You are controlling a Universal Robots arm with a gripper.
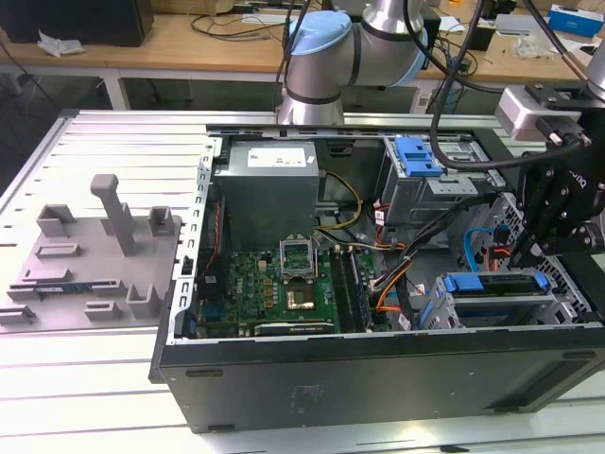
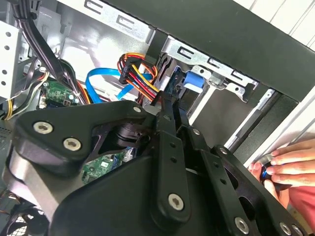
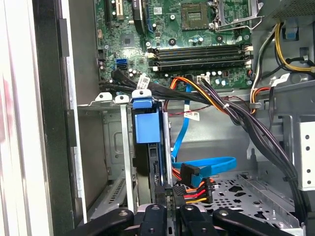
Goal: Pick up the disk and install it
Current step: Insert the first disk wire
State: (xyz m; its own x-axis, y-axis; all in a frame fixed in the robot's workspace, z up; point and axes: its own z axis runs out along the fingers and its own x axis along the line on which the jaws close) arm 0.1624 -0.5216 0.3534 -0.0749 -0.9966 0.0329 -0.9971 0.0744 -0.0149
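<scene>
The disk [image 1: 492, 295] stands on edge in the drive cage [image 1: 577, 284] at the front corner of the open computer case, on the exterior view's right, its blue bracket along the top. My gripper [image 1: 523, 252] comes down just behind the disk on that side. In the first wrist view the disk [image 3: 146, 125] runs straight away from my gripper [image 3: 171, 209], between the cage's metal walls. The two fingers lie close together, at the power cable's plug beside the disk. In the second wrist view the blue bracket [image 2: 193, 81] shows just past my gripper [image 2: 170, 101].
Bundled power and blue data cables [image 3: 206, 169] crowd the space beside the cage. The motherboard [image 1: 284, 284], a grey power supply box [image 1: 269, 184] and a blue latch [image 1: 416, 156] fill the case. A grey fixture plate [image 1: 85, 255] lies outside it. A hand [image 2: 290, 164] rests outside the case.
</scene>
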